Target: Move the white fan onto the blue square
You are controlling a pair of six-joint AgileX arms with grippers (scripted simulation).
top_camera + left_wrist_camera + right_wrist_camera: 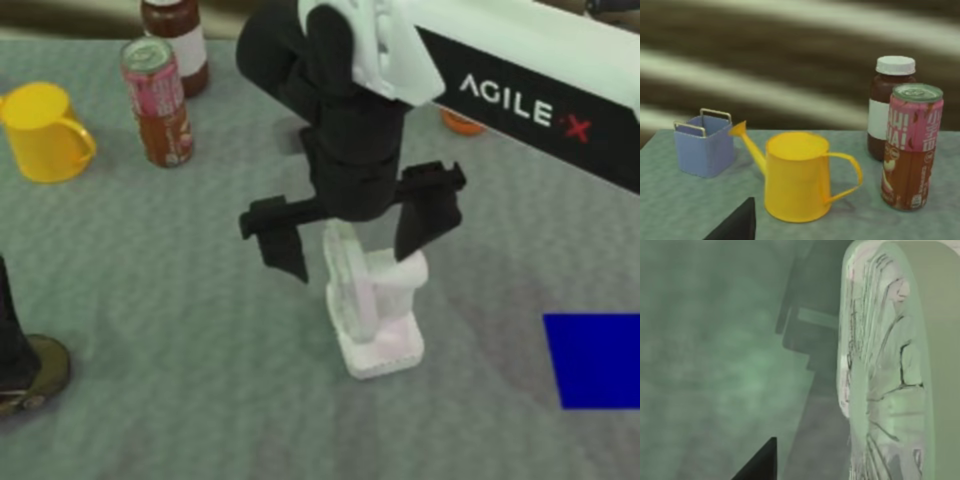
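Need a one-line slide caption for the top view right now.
Right claw, open, straddles the upright white fan; blue square waits at the table's right edge.

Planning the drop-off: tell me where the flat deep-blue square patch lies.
In the top view, the flat deep-blue square patch lies at the table's right edge, right of the small white plastic desk fan, apart from it.

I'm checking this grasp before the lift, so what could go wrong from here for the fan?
1. The right gripper hangs open over the white fan, which stands tall on a small base; an uneven close might tip it.
2. A grip on the thin grilled head could slip or let it swing during the carry.
3. The blue square lies at the table's right edge, so a tilted set-down may leave the base partly off it.
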